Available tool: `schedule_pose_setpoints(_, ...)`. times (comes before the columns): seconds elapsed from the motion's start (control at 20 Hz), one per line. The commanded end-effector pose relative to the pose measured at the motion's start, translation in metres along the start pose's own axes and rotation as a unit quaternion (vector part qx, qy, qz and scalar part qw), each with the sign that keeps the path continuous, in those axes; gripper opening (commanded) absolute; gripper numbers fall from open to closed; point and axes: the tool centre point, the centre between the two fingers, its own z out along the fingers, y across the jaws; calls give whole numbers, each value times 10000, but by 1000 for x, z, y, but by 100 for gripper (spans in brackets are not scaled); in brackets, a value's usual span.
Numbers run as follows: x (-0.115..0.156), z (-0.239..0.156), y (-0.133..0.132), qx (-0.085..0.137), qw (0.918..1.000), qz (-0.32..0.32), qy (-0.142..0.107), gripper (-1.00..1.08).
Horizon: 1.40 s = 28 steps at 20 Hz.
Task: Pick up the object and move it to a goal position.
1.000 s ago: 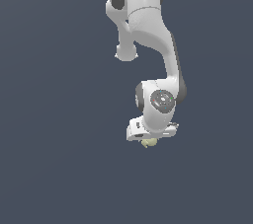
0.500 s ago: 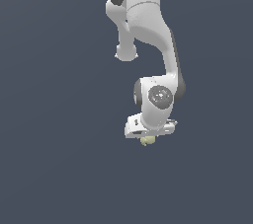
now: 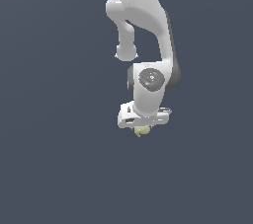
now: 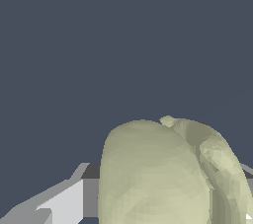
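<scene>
A pale yellow-green lump (image 4: 158, 173) fills much of the wrist view, very close to the camera. Its surface is faceted and uneven: one broad rounded bulge makes up most of it, and a narrower ridged fold runs alongside, ending in a small knob at the crest. A grey and white part of the hand (image 4: 62, 203) shows at the picture's edge, just beside the lump, with a dark band where the two meet. The hand's fingertips are hidden behind the lump. Everything beyond is a flat, even dark blue-grey, with no edges or shadows.
</scene>
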Motion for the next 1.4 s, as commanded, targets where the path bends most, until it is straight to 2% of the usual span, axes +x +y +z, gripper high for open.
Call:
schedule_pose_setpoints(0.0, -11, -16, 10, -1, 10000, 2, 6, -100)
schedule_pose_setpoints(0.75, -91, -129, 79, 5, 10000, 5, 7, -100)
schedule_pose_setpoints(1.35, -163, -237, 144, 18, 10000, 5, 10, -100)
